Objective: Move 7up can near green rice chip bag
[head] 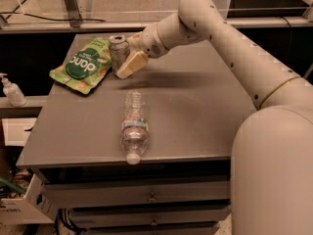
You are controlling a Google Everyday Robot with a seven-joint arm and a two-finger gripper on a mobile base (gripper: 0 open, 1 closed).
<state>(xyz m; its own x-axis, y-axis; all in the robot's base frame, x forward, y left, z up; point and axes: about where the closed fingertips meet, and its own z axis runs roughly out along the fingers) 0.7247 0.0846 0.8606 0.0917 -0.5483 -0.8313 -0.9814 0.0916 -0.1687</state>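
Note:
The 7up can (117, 47) stands upright at the far left of the grey table (195, 111), touching the right edge of the green rice chip bag (80, 65), which lies flat. My gripper (121, 63) reaches in from the right and is open at the can. One cream finger (132, 63) lies across the can's lower right side. The other finger is hidden behind the can.
A clear plastic water bottle (133, 126) lies on its side near the table's front edge, cap toward me. A white pump bottle (11, 89) stands on a ledge left of the table. My arm spans the table's right half.

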